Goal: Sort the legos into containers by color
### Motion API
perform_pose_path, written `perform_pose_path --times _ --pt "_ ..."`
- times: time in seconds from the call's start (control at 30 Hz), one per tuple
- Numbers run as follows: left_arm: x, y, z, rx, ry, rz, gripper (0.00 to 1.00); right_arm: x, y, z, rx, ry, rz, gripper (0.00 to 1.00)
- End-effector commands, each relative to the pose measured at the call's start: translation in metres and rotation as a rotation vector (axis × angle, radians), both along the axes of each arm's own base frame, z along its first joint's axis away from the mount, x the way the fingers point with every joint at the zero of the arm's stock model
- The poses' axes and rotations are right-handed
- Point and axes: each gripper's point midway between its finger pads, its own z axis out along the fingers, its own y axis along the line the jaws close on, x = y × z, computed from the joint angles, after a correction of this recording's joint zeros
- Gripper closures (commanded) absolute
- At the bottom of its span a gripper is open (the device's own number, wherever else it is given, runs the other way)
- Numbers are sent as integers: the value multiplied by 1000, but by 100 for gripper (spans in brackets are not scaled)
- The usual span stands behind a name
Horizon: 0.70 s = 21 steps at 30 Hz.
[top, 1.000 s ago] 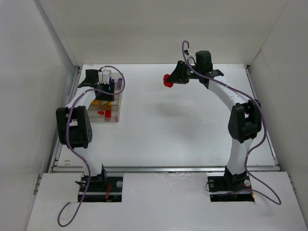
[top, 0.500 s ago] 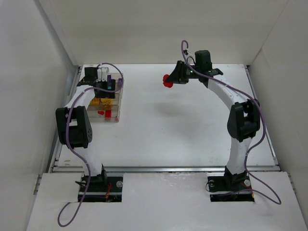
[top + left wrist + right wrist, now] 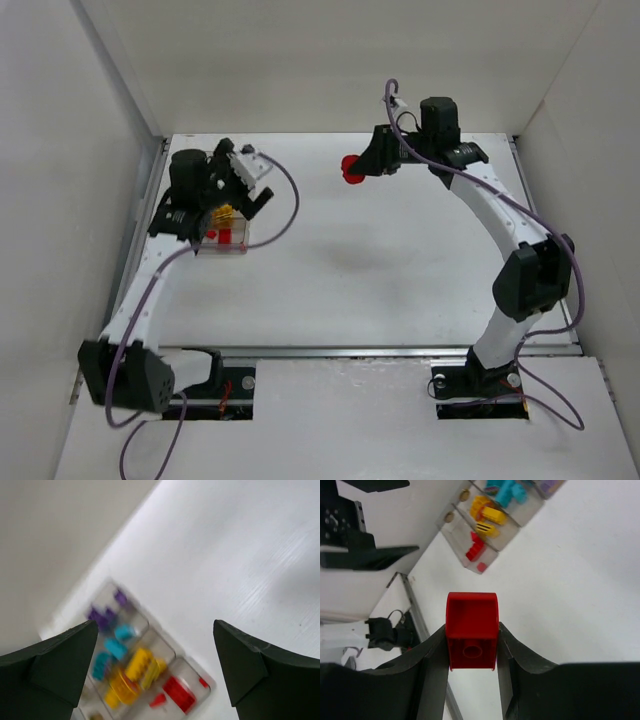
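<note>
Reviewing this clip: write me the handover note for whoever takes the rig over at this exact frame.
Left gripper: open, empty, above the clear four-compartment plastic tray.
Right gripper: shut on a small red plastic brick, held above the white table, away from the tray.
Done: purple bricks, cyan bricks, yellow bricks and red bricks appear sorted, one colour per compartment.
To do: place the held red brick in the red compartment; no other loose brick shows.
</note>
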Motion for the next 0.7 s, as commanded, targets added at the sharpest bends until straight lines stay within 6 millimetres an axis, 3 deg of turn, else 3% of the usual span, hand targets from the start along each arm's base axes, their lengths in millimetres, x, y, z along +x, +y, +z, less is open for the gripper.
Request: perform_pose_path --times 0.0,0.07,0.17,0.3,0.33,0.47,0.67 --pt "-44 -58 46 122 -374 -422 0 -47 21 49 67 -169 154 100" --pt "-73 -90 70 105 -497 -537 0 -69 37 58 85 -191 203 100" --pt "-95 -127 95 48 -574 -598 0 -93 53 72 112 -187 225 100" --pt "-114 -155 109 7 -589 -631 0 -111 60 81 163 -158 207 100" --pt "-117 -159 112 -3 -597 -632 0 -116 60 89 174 -156 191 100" --pt "-131 -176 113 -4 -606 -630 0 -128 65 93 176 -150 156 100" --pt "-132 -180 108 -3 -580 -584 0 -141 66 94 173 -153 133 100"
